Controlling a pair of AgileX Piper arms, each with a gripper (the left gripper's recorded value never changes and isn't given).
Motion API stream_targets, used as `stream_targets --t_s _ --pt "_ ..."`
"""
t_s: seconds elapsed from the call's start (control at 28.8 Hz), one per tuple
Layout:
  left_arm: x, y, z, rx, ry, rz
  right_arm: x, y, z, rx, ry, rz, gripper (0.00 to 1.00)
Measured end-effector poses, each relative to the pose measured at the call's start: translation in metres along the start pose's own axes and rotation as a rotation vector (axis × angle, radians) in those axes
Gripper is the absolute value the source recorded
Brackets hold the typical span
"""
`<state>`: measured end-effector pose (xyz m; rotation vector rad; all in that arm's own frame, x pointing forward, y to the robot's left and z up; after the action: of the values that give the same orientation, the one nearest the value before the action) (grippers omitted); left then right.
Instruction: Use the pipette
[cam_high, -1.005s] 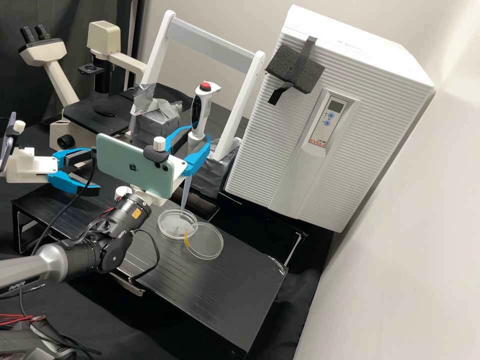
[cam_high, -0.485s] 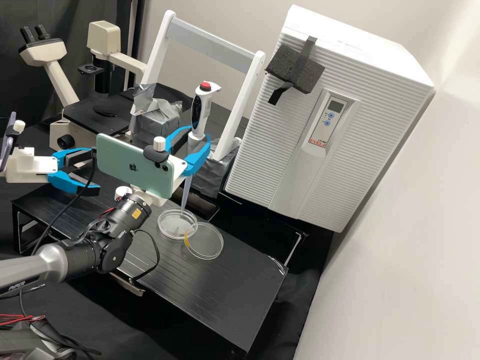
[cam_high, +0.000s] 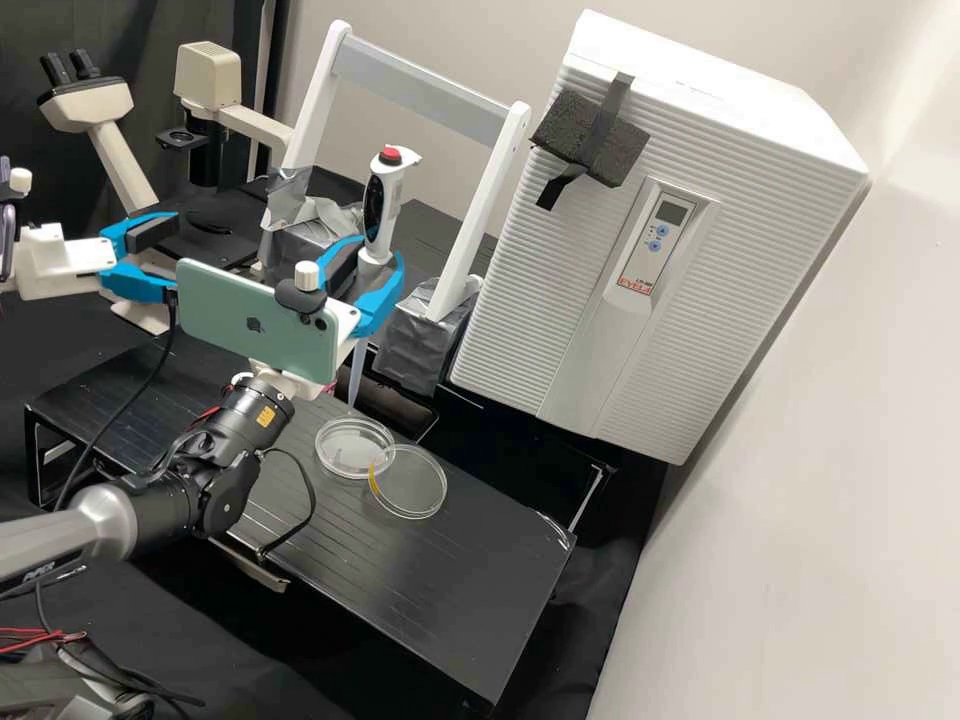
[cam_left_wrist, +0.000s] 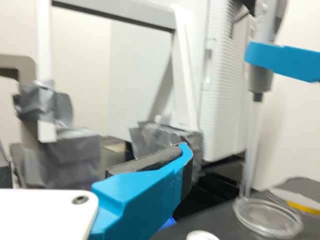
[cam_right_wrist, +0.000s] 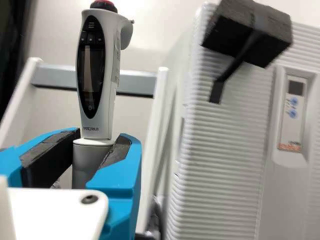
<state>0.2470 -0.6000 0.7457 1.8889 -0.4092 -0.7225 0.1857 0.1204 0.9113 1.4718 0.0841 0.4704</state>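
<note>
A clear petri dish (cam_high: 353, 447) and a second dish (cam_high: 408, 482) with a yellow mark sit touching on the black ribbed platform (cam_high: 450, 590). Above and just behind them, my right gripper (cam_high: 365, 285) is clamped on the pipette (cam_high: 378, 215). My jaws press its grey barrel below the handle. It stands nearly upright, and its clear tip (cam_high: 352, 385) hangs in the air, off the dishes. My left gripper (cam_high: 165, 258) hovers well aside, jaws apart, with nothing between them. Behind stand a white frame (cam_high: 420, 95), a microscope (cam_high: 110, 130) and a white ribbed cabinet (cam_high: 700, 250).
</note>
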Motion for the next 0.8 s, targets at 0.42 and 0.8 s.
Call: stream_targets --t_s 0.42,0.8 --pt "0.0079 0.032 -0.026 0.057 0.082 0.063 0.016 -0.019 0.004 0.065 0.006 -0.078 0.0" --pt "0.0098 0.057 -0.042 0.044 0.137 0.129 0.032 -0.026 0.018 0.087 -0.045 -0.091 0.0"
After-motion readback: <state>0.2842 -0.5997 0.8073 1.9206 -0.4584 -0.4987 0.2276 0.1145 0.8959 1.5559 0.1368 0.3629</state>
